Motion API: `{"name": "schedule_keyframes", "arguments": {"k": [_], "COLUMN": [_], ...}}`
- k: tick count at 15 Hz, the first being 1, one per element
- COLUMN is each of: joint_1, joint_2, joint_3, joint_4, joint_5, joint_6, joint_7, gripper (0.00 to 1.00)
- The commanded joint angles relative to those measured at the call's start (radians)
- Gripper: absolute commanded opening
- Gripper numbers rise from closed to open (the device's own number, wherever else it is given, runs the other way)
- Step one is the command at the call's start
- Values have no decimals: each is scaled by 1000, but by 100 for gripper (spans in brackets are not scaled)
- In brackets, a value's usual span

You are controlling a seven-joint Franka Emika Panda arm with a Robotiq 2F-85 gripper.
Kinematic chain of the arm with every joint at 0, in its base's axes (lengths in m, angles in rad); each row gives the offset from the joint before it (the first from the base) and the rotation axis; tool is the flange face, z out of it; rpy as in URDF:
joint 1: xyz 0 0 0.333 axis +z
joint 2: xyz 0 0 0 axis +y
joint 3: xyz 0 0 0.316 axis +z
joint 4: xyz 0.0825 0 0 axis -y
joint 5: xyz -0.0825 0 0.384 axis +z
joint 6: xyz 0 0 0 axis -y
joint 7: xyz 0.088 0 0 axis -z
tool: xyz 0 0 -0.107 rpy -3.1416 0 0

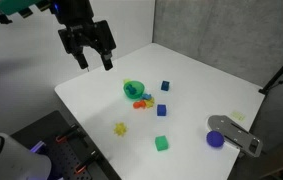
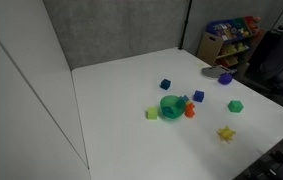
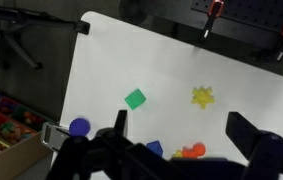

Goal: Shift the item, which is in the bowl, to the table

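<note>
The bright-green bowl point(image 1: 129, 86) stands near the middle of the white table point(image 1: 101, 105) in both exterior views point(image 2: 163, 110). The small blue-teal item point(image 2: 171, 104) lies inside it and also shows in an exterior view point(image 1: 136, 92). My gripper point(image 1: 88, 52) hangs open and empty well above the table, apart from the bowl towards one table corner. In the wrist view its two dark fingers frame the table point(image 3: 181, 128). The bowl and the item are not visible there.
Loose pieces lie around the bowl: two blue blocks point(image 1: 165, 87) point(image 1: 162, 111), an orange-red piece point(image 1: 147, 101), a green cube point(image 1: 162, 144), a yellow piece point(image 1: 121, 128), a purple round piece point(image 1: 215, 139) and a grey object point(image 1: 237, 133). Shelves with toys point(image 2: 229, 38) stand beyond the table.
</note>
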Motion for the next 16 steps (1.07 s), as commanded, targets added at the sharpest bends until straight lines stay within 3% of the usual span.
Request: {"name": "schedule_keyframes", "arguments": {"k": [1,5,9,16], "joint_1": [25,25,57,111], "joint_2": [0,-1,83,327], "joint_3": [-18,-18,-15,34], "joint_4": [4,5,43,150], "joint_5": [-12,-12,31,116], "joint_6": [-8,-8,31,189], "joint_7": [13,13,39,135], "gripper": [100,100,100,100]}}
